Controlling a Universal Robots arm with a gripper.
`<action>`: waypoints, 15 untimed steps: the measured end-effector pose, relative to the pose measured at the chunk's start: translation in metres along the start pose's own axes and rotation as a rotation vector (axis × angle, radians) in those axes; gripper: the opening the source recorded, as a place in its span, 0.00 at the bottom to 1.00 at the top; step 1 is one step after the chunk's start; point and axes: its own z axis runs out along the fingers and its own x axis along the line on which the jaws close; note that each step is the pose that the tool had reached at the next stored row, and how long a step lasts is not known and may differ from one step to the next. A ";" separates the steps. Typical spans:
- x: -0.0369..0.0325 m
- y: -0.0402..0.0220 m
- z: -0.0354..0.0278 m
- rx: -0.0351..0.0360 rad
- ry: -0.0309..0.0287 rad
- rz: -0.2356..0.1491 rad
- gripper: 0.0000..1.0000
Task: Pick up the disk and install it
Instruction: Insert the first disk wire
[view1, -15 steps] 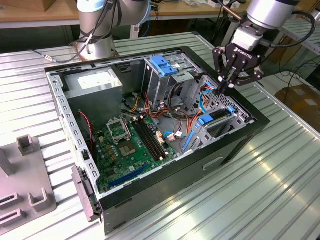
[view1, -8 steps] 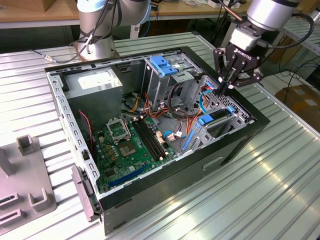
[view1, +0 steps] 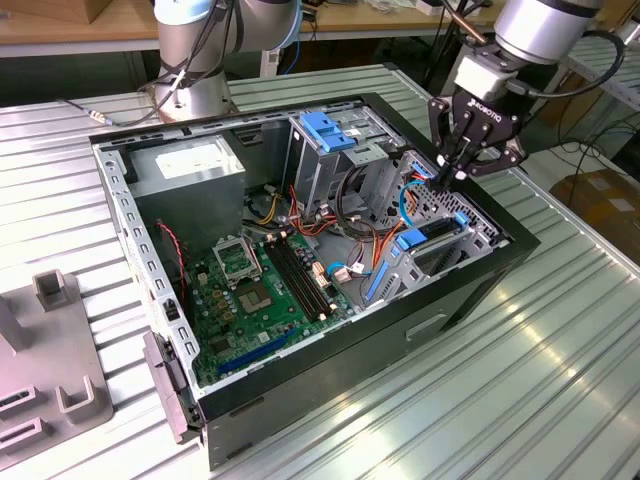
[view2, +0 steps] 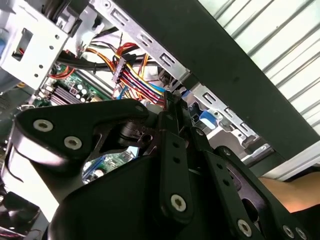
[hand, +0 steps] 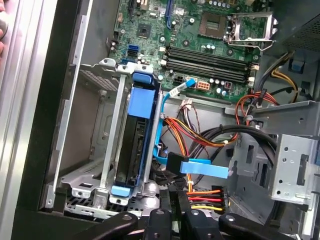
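The disk (hand: 134, 142), a flat dark hard drive framed by a bright blue plastic carrier rail, stands on its edge inside the low metal drive bay (hand: 87, 150) of the open black computer case (view1: 470, 300). In the first wrist view its blue end tabs show at both ends of the slot, so I judge it is already seated, or very nearly so. In the exterior view the same blue carrier (view1: 420, 238) lies in the bay near the case wall on the exterior view's right.

The black gripper (view1: 458, 165) hangs just above this bay, over the cables, and it holds a small black cable connector. Its fingers (hand: 175, 210) appear brought together, with almost no gap between them in both wrist views. I think it is placed so because closed fingers can keep hold of the connector better than open ones.

A flat blue data cable (hand: 202, 169) and a bundle of red, yellow and orange wires (hand: 207, 197) run just beside the disk. The green motherboard (view1: 265, 295) lies farther in, and a tall metal cage with a blue bracket (view1: 325, 130) stands behind.
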 end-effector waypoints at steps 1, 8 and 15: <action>0.0017 0.0004 0.0001 0.0000 0.0002 0.000 0.17; 0.0065 0.0039 0.0012 0.0001 0.0000 0.025 0.17; 0.0113 0.0084 0.0030 0.0003 -0.0013 0.074 0.17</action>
